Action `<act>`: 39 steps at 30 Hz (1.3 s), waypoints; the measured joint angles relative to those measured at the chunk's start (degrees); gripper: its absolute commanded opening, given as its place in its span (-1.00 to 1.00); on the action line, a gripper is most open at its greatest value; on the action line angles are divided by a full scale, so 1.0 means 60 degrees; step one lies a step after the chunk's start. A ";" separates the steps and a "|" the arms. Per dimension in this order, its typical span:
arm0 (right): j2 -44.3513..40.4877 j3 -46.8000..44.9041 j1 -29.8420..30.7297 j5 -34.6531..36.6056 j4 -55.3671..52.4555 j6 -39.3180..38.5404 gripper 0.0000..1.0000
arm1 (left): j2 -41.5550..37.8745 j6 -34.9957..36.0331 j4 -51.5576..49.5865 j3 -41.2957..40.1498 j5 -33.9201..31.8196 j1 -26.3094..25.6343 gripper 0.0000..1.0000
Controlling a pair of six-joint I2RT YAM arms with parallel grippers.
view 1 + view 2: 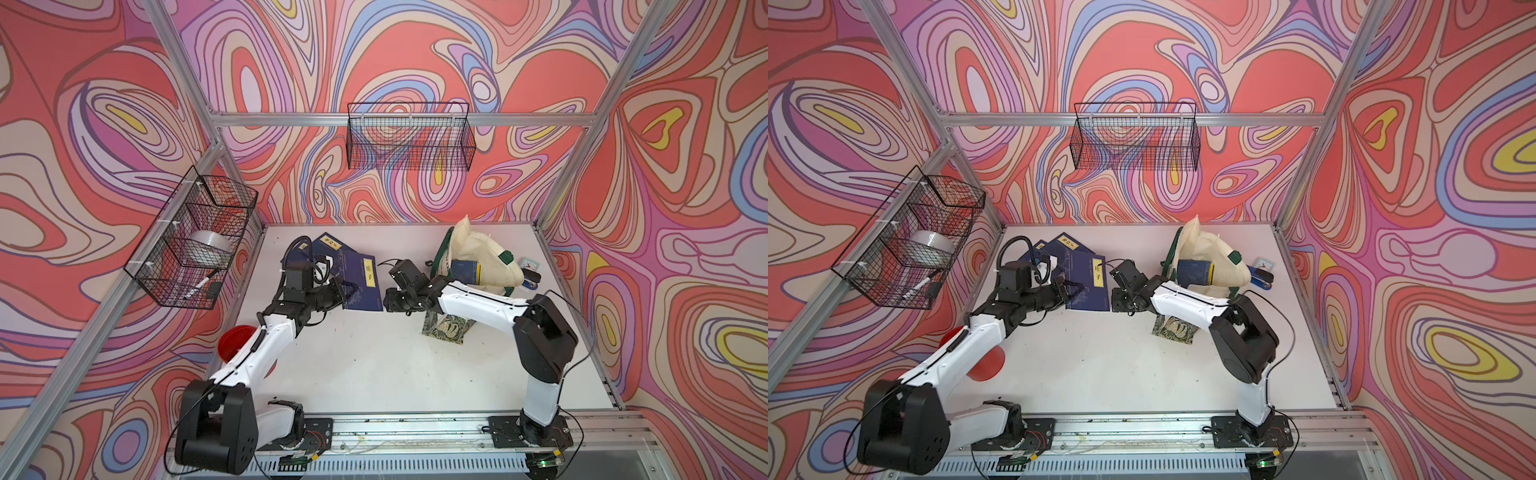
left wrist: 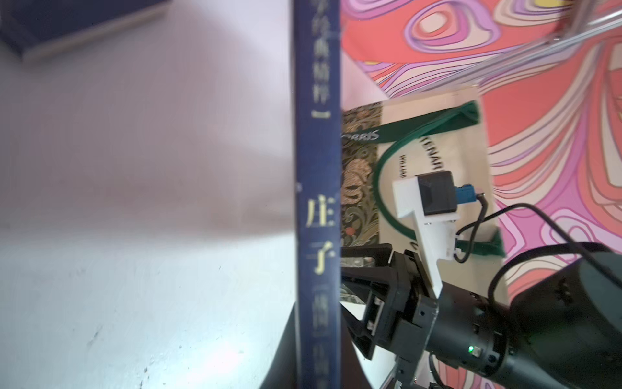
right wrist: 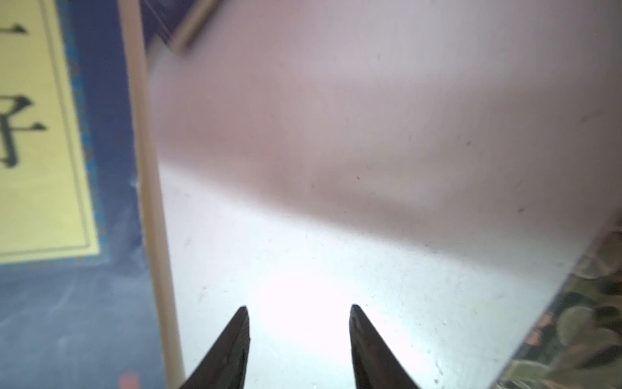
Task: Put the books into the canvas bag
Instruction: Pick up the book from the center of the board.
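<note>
Since your left jaws look clamped on the 9 o'clock edge of the navy book [image 1: 363, 293], which sits at about 11 o'clock from the centre of the counter [image 1: 374, 365] with more books [image 1: 332, 249] beyond it, you are at the pick-up step, I judge. Your right jaws stand apart and empty at that book's 3 o'clock side, between it and the bag [image 1: 492, 255], which lies at 2 o'clock with one book [image 1: 461, 270] showing in its mouth. Next, lift, and likely hand the book over to the right jaws.
</note>
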 measured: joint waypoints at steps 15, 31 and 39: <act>-0.4353 -0.0583 0.0004 -0.0933 0.2648 -0.1486 0.33 | -0.1749 0.1053 -0.0018 0.1912 0.1559 0.0000 -0.99; -0.4197 -0.0747 -0.0317 -0.3166 0.3792 -0.0623 0.18 | -0.2029 -0.1122 0.3548 0.1661 0.3534 0.0004 -1.00; -0.3756 -0.1610 -0.1286 -0.5712 0.6779 0.1552 -0.46 | -0.1880 -0.1792 0.4448 0.1446 0.3767 0.0007 -1.00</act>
